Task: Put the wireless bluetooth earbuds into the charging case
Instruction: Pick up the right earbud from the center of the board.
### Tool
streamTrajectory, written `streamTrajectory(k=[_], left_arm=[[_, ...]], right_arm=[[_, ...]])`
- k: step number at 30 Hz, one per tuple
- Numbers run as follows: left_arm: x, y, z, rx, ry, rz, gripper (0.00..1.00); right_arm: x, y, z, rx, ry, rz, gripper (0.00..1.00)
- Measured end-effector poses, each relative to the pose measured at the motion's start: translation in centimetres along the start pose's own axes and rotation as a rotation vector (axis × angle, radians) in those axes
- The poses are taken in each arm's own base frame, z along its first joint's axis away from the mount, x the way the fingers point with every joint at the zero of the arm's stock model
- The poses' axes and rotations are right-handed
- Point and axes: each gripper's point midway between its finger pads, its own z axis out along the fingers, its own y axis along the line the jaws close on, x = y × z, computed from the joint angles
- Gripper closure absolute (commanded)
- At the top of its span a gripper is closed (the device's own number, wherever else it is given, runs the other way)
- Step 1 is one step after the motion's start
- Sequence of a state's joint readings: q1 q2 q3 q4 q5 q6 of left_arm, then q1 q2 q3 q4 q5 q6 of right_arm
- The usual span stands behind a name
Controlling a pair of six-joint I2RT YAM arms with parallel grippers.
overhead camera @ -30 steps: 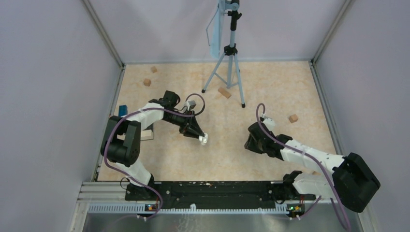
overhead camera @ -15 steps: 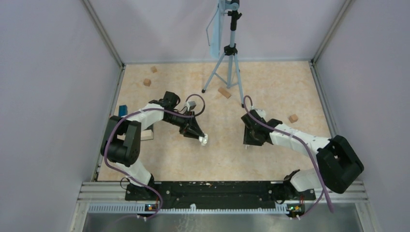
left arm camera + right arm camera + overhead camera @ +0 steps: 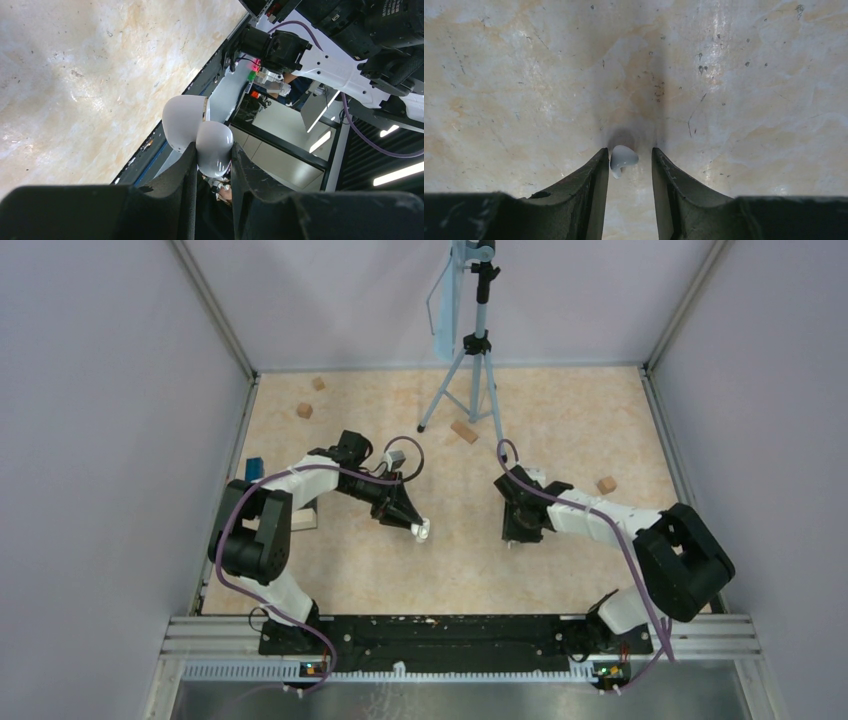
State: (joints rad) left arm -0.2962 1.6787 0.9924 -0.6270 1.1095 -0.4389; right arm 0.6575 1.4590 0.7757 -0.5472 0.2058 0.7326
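Top external view: two arms over a mottled beige table, on which four tan wooden blocks lie scattered towards the far side; one tripod stands at the back, and one small blue object sits by the left wall. One charging case is visible, white and rounded, its lid swung open; the left gripper is clamped on one of its two halves and holds it clear of the table, left of centre. Both shells face away from the left wrist camera, so what the case contains cannot be told. One earbud is visible, a tiny white sliver lying on the table right of centre. The right gripper is lowered over it with fingers apart, one on each side. The earbud lies close to one finger with a clear gap to the other.
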Motion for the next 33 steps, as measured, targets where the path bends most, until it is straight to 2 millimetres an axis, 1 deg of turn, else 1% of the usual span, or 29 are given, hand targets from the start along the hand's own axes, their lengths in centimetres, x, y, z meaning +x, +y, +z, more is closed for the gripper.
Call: streamTrajectory(k=[8,20,23,27,33], left_arm=[[-0.09,0.05,0.04,0.002,-0.003,0.007,1.0],[-0.17,0.09,0.08,0.003,-0.006,0.014,1.0],[-0.19,0.1,0.09,0.004,-0.007,0.016,1.0],[-0.19,0.11,0.09,0.004,-0.007,0.016,1.0],[-0.18,0.12,0.1,0.004,-0.007,0.015,1.0]], right_arm=[[-0.34,0.09,0.06,-0.001,0.0,-0.008,0.7],[-0.03,0.15,0.25,-0.006,0.017,-0.03,0.73],[-0.02,0.13,0.26,-0.005,0.018,-0.03,0.76],[-0.03,0.11,0.26,-0.004,0.017,-0.03,0.82],[-0.11,0.14,0.22,-0.005,0.014,-0.029,0.86]])
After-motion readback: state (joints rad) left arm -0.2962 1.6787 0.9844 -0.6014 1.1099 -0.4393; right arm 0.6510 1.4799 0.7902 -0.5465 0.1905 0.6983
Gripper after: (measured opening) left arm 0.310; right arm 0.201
